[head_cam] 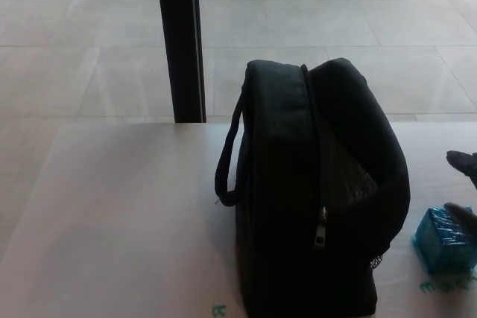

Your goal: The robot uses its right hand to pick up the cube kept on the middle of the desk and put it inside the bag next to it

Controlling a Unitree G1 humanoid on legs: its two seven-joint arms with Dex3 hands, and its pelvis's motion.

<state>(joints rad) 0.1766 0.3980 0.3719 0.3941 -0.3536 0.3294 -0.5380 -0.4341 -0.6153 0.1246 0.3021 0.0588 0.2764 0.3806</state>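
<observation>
A blue cube (443, 240) sits on the pale desk (119, 214) at the right edge of the head view, just right of a black bag (313, 191). The bag stands upright with a strap handle on its left side and a zipper down its front. Only the dark fingertips (463, 161) of my right hand (465, 188) show at the right edge, spread apart above and over the cube's top right. They hold nothing. My left hand does not show.
A black vertical post (180, 39) rises behind the desk's far edge, with a tiled floor (89, 42) beyond. Green markings (447, 286) lie on the desk in front of the cube.
</observation>
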